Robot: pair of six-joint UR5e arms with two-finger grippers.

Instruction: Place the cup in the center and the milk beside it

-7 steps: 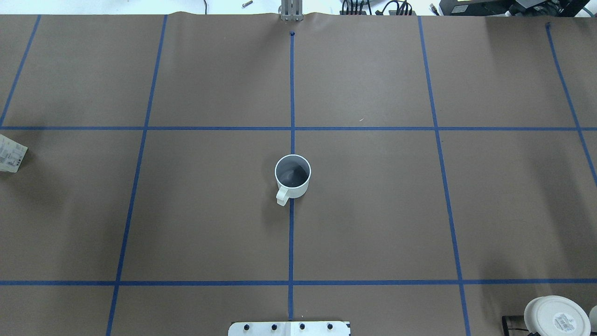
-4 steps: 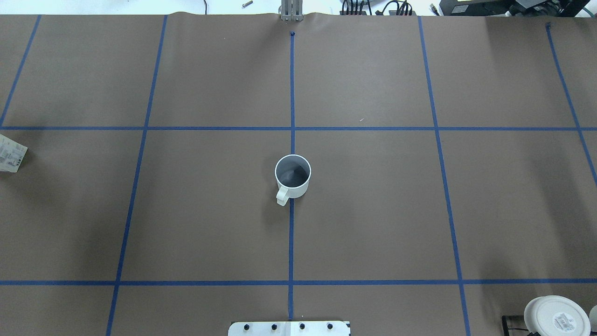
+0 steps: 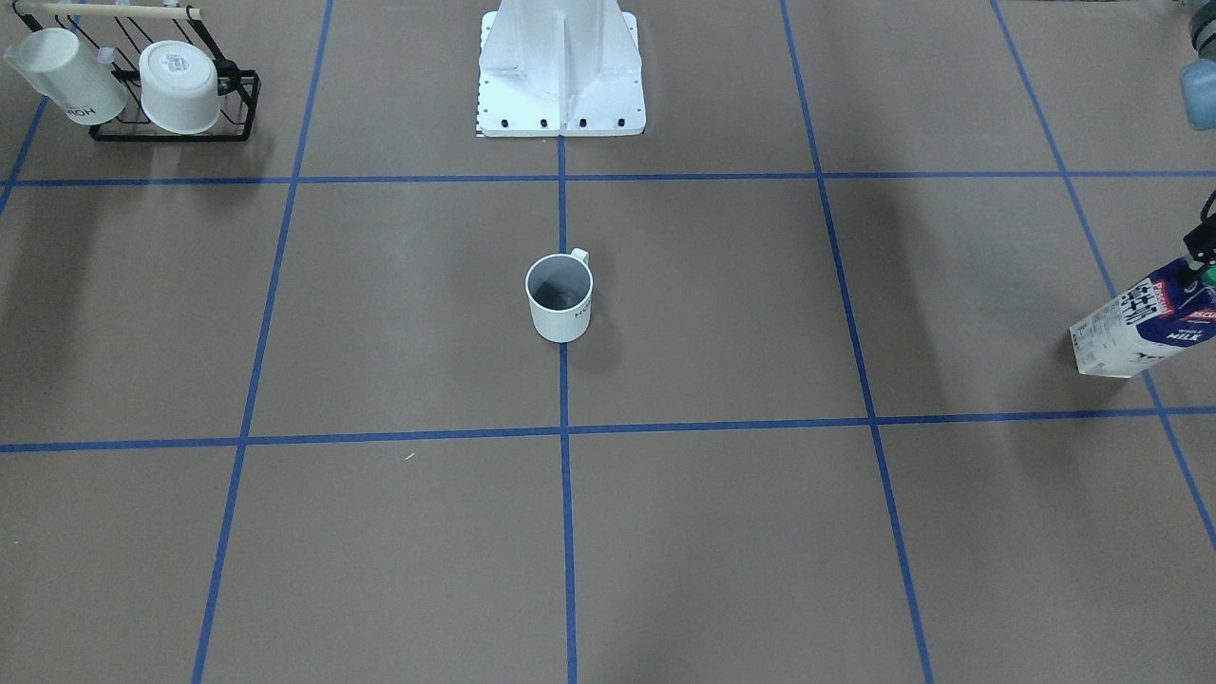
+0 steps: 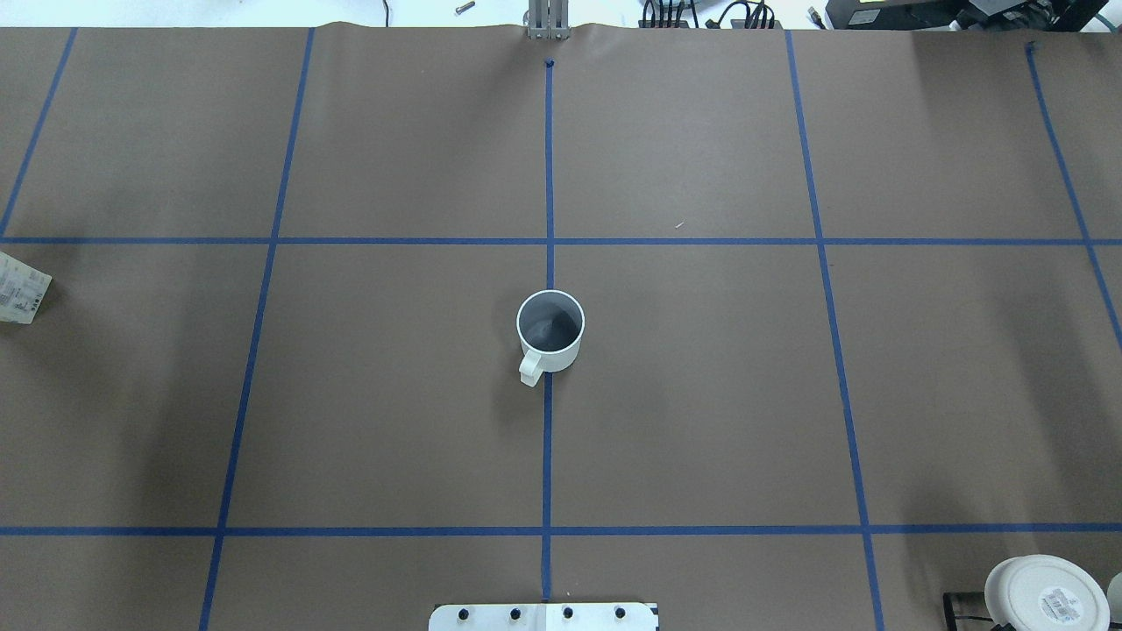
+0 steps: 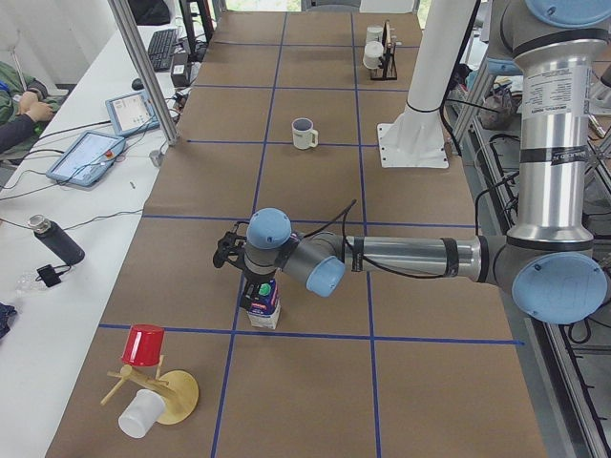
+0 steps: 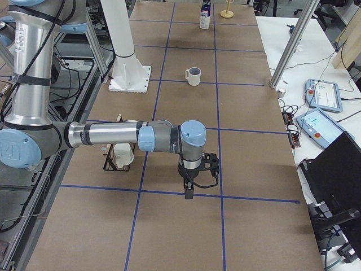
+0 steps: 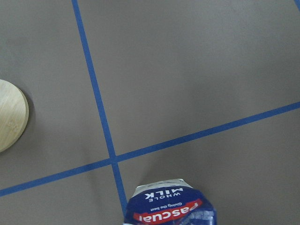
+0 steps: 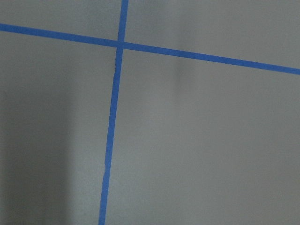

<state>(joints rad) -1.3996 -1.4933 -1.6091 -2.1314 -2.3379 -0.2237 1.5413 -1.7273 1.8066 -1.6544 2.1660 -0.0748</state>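
The cup (image 4: 550,331), a small white mug with a dark grey inside, stands upright on the center's blue tape line (image 4: 547,438), handle toward the robot. It also shows in the front view (image 3: 560,296). The milk (image 3: 1145,323) stands far out on the robot's left side, a sliver at the overhead view's left edge (image 4: 22,287). My left gripper (image 5: 254,284) is at the carton's top (image 5: 261,305); I cannot tell if it grips. The carton's top fills the bottom of the left wrist view (image 7: 169,206). My right gripper (image 6: 189,191) points down over bare board, state unclear.
A black wire rack (image 3: 171,133) with two other white cups stands on the robot's right near its base (image 3: 560,76). A wooden stand with a red cup (image 5: 143,345) and a white cup (image 5: 141,415) sits beyond the milk. A metal post stands at the middle of the far edge.
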